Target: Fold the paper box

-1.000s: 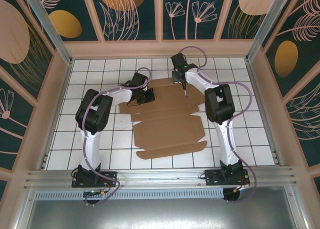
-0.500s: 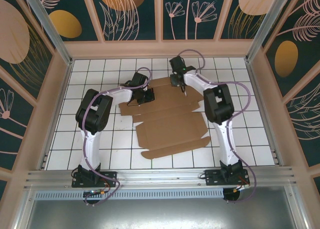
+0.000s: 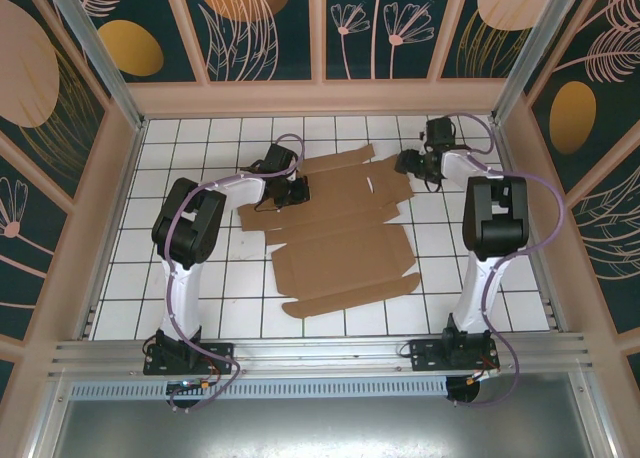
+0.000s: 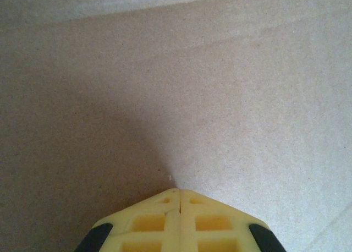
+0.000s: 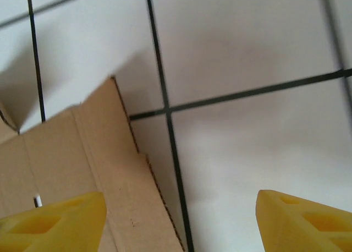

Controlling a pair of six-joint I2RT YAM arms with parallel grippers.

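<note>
Though creased, the paper box lies flat and unfolded.

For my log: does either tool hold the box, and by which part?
Nothing is held. The left tool is shut, empty, over the box; the right tool is open at its edge.

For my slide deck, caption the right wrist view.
Open right end effector over tiled table, paper box flap at left.
</note>
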